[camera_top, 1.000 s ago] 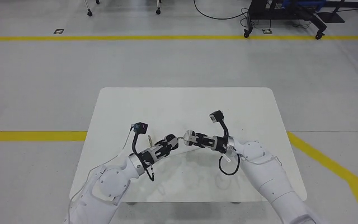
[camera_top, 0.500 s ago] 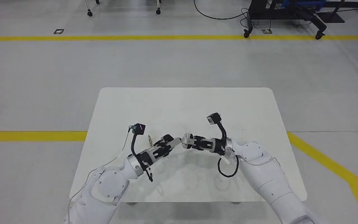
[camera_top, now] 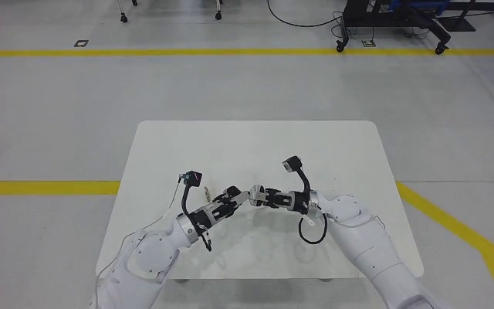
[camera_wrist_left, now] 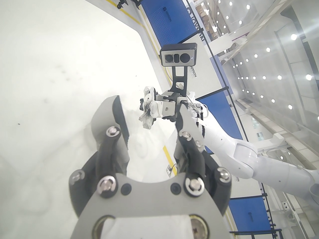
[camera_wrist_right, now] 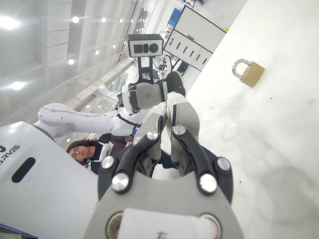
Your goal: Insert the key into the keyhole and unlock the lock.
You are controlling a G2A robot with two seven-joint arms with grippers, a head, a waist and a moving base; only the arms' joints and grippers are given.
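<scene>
White table [camera_top: 332, 147] beneath me, yellow floor lines [camera_top: 231, 52] beyond it. The padlock [camera_wrist_right: 249, 74] lies flat on the table, untouched and clear of both grippers. My right gripper [camera_top: 256, 193] is pinched on a small metal piece, which I judge is the key [camera_wrist_left: 145, 121]. Over the last second it has slid toward my left gripper [camera_top: 240, 196], so the tips nearly meet. My left jaws gape wide and empty. I read this as a handover, with insertion not yet begun.

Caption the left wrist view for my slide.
Open left gripper faces the right gripper, which pinches a key above the white table.
</scene>
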